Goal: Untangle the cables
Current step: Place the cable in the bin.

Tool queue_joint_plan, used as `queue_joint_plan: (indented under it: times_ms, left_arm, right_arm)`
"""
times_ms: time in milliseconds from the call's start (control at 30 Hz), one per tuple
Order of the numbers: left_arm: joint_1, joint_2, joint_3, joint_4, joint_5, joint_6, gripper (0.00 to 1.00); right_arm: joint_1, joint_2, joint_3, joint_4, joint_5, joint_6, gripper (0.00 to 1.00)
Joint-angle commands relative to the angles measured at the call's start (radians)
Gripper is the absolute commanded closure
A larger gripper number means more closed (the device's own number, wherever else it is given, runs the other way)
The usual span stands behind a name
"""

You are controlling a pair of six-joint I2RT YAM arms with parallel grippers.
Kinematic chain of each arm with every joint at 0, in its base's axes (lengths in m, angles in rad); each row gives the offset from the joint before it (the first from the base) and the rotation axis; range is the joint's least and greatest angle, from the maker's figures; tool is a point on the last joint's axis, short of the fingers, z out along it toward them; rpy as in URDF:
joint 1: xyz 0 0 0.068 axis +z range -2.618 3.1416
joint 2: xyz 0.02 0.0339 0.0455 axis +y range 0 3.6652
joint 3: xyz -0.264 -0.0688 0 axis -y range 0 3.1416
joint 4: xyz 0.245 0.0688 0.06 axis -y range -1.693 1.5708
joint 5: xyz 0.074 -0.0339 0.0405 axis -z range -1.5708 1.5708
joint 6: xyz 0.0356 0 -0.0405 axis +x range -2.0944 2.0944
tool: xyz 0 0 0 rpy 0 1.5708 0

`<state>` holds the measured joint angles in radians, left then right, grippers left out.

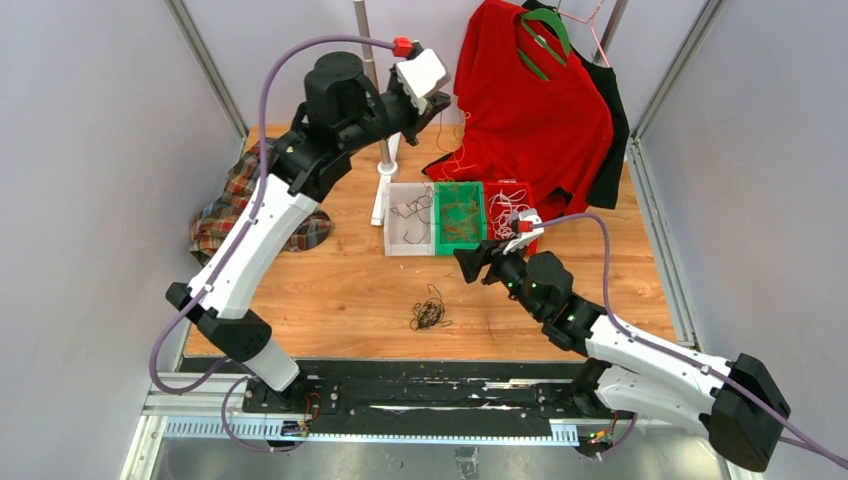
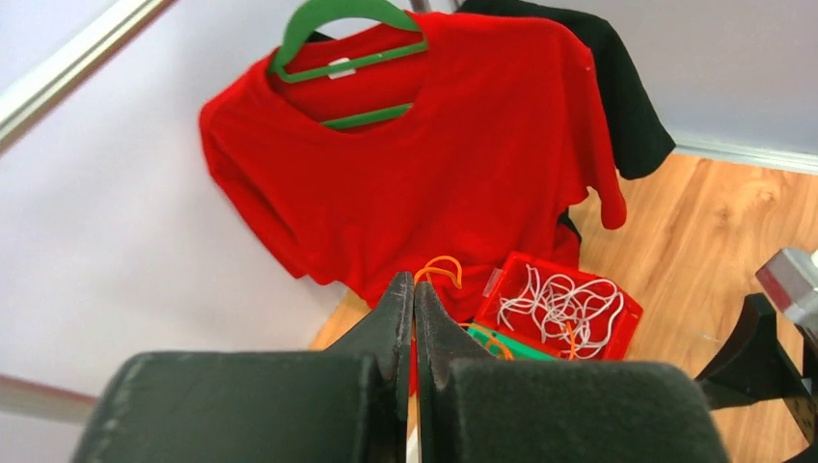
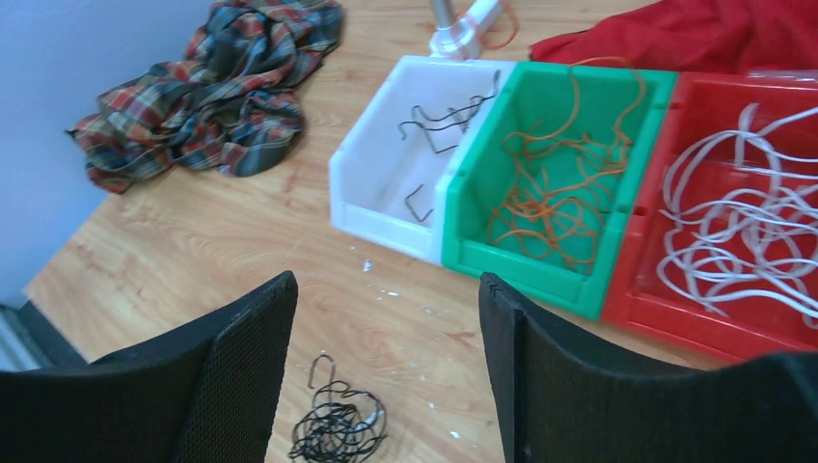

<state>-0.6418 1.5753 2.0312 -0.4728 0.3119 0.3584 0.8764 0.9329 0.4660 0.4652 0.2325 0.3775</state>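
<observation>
**Cable stock, as seen**

1. Black cable tangle: small knotted bunch, loose on the table, near side, in front of the bin row, touching no bin. One hooked end sticks out of it.
2. Orange cables: loose curls in the green bin, middle of the row of three.
3. White cables: looped heap in the red bin, right end of row, side by side w/ the green one.
4. Black wire bits: a few bent pcs in the white bin, left end of row.
5. Single orange cable: loop showing just past the tips of my left fingers. In the top view a thin orange strand hangs by that gripper. Can't tell if it is nipped.

**My grippers**

- Right gripper: fingers spread wide, nothing btwn them. It hovers well above bare table, btwn the tangle and the bins, w/ the tangle near my left finger.
- Left gripper: raised high at the far side, fingers pressed together, pointing toward the red shirt.

**Surroundings**

- Red shirt on a green hanger, w/ a black shirt behind it.
- Plaid cloth: crumpled at the table's left edge.
- Pole stand: just left of the white bin.
</observation>
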Motion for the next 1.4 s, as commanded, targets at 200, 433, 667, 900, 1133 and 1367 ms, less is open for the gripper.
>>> queue_joint_plan:
  times_ms: [200,433,667,900,1133,1367]
  left_arm:
    - [-0.029,0.101,0.048,0.033,0.020,-0.013,1.00]
    - [-0.029,0.129,-0.023,0.067,-0.004,0.013,1.00]
    - [-0.029,0.154,-0.139,0.070,-0.020,0.052,1.00]
    - [-0.029,0.228,-0.194,0.051,-0.085,0.133,1.00]
    - [-0.029,0.321,-0.185,0.048,-0.133,0.168,1.00]
    - [-0.029,0.408,-0.201,0.090,-0.151,0.205,1.00]
  right_arm:
    - [-0.090,-0.089,-0.033,-0.068,0.077,-0.044,0.33]
    - [-0.134,-0.146,-0.064,-0.095,0.108,-0.046,0.34]
    - [-0.155,-0.188,-0.095,-0.108,0.144,-0.044,0.34]
    - [-0.171,-0.189,-0.102,-0.121,0.149,-0.043,0.35]
    - [-0.185,-0.207,-0.086,-0.164,0.165,-0.060,0.35]
    - [-0.207,-0.205,-0.076,-0.190,0.163,-0.065,0.35]
